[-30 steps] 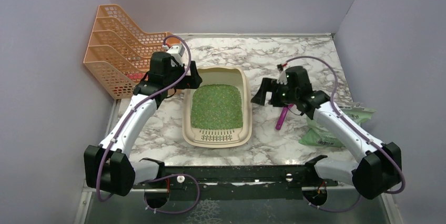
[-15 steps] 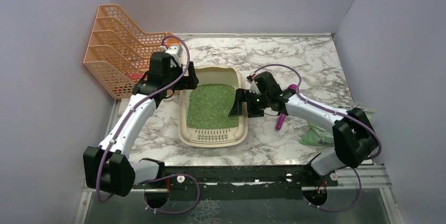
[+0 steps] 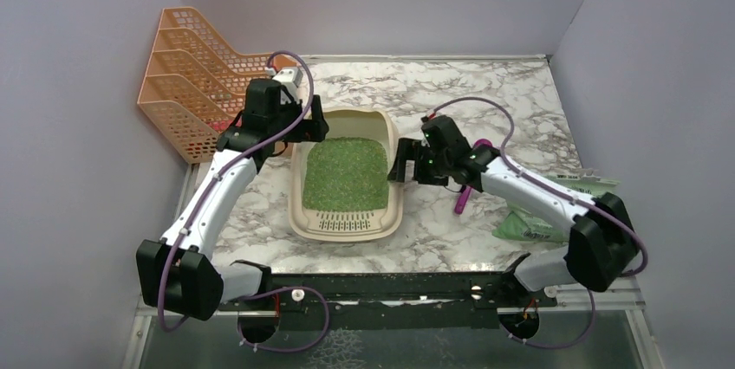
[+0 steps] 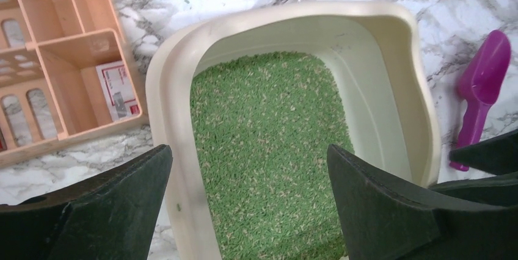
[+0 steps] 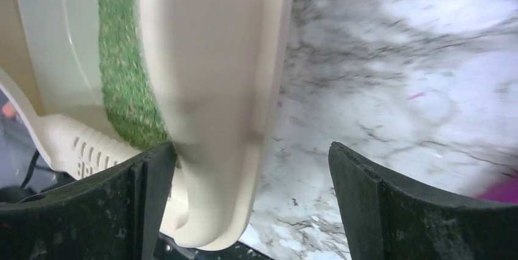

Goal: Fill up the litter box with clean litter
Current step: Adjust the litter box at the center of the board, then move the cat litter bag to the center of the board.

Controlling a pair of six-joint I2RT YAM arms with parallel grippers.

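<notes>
Beige litter box (image 5: 207, 89) rim inside right hand (image 5: 250, 177), possibly touching

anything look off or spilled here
Mostly tidy: the litter sits inside the litter box, none clearly spilled. The box lies slightly askew on the table, and the open right end effector straddles its right wall.

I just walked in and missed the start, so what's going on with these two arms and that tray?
The litter box already holds a layer of green litter. Both arms are at it: the left gripper hangs open over its far left corner, and the right gripper is open astride the box's right wall, not clamped. The litter bag and magenta scoop lie on the table to the right, untouched.
</notes>
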